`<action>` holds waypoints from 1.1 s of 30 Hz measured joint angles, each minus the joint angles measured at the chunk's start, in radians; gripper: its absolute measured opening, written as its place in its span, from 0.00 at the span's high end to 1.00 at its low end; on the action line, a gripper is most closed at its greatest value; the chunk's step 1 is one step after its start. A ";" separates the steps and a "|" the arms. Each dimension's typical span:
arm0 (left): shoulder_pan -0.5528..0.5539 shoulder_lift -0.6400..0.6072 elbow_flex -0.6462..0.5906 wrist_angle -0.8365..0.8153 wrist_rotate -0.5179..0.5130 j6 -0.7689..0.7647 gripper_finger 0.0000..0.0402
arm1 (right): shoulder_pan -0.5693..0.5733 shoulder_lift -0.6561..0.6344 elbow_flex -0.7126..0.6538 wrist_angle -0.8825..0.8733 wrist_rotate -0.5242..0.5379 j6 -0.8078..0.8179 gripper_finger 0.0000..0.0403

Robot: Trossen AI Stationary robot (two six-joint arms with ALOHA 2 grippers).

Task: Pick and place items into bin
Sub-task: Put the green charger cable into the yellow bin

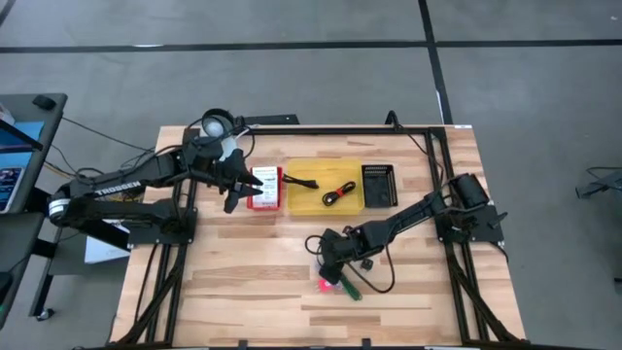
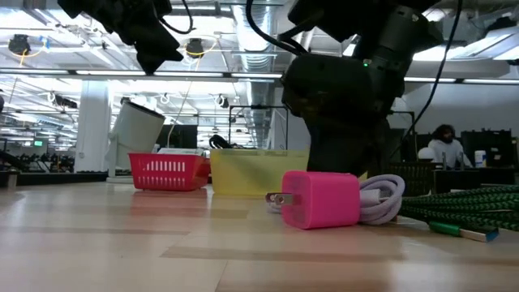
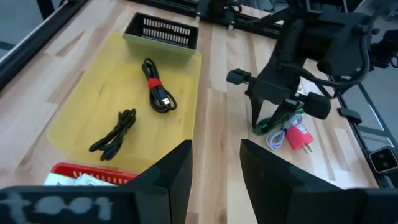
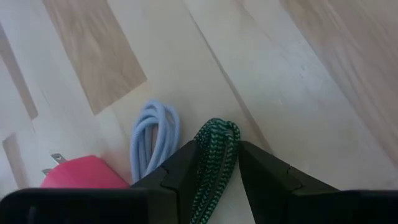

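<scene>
A coiled green braided cable point(image 4: 217, 140) lies on the wooden table beside a pink plug charger point(image 4: 84, 173) and its pale coiled cord point(image 4: 152, 130). In the high view this cluster point(image 1: 330, 284) is near the table's middle, toward the near edge. My right gripper point(image 4: 219, 158) is down on the green cable, part open around it. The yellow bin point(image 1: 324, 161) farther back holds two black cables point(image 3: 155, 84). My left gripper point(image 3: 216, 168) hovers open above the red basket point(image 1: 264, 188), left of the bin. My right gripper straddles the green cable at the looped end of its coil point(image 4: 219, 132), several strands between the two fingers. The fingers point(image 4: 180, 168) come from above, pointing down. The cable lies on the table, and the rest of the coil point(image 2: 462, 212) stretches along the wood.
A black slotted basket point(image 1: 379, 185) stands at the bin's right end and the red basket point(image 2: 166, 172) at its left end. Black frame rails point(image 1: 437, 156) run along the table's edges. Bare wood lies between the bin and the cluster. A person point(image 2: 442, 146) sits far behind the table.
</scene>
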 joint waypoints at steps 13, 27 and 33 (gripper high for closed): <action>-0.017 0.000 0.000 -0.003 0.000 0.004 0.69 | -0.007 -0.007 -0.001 -0.008 -0.011 0.033 0.88; -0.017 0.000 0.000 -0.005 0.000 0.012 0.69 | -0.028 -0.151 0.076 -0.138 -0.019 -0.019 0.99; -0.017 0.000 0.000 -0.006 0.000 0.012 0.69 | -0.092 -0.241 0.162 -0.258 0.069 -0.157 0.98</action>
